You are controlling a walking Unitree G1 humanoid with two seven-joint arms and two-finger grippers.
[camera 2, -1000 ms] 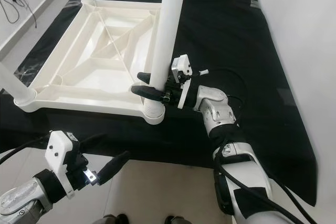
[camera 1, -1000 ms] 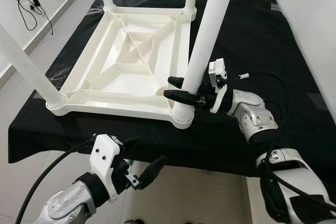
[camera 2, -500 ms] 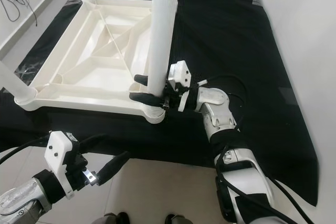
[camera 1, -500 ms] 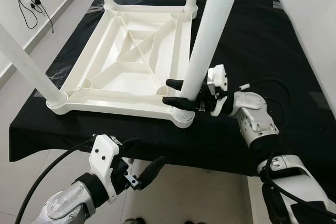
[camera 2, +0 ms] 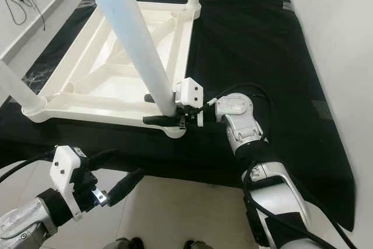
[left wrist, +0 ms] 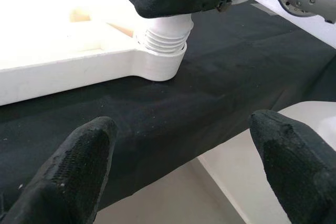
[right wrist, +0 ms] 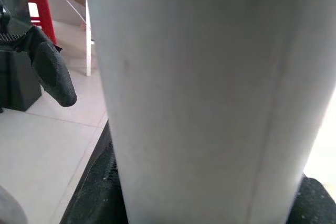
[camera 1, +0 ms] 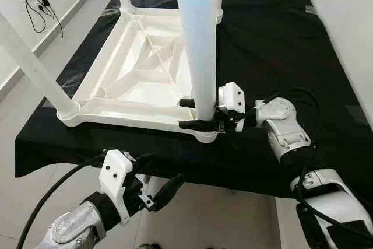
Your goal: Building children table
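The white plastic children's table [camera 1: 145,77] lay upside down on the black-covered worktop [camera 1: 280,45], underside ribs facing up. At its near right corner a white leg [camera 1: 198,39] stood in its socket [camera 1: 205,135], long axis rising nearly upright toward the camera. The right tool [camera 1: 198,114] was clamped on that leg just above the threaded base, one black finger on each side. The other legs pointed up from their corners. The left tool [camera 1: 157,188] hung below the worktop's near edge, fingers [left wrist: 79,166] spread apart and holding nothing.
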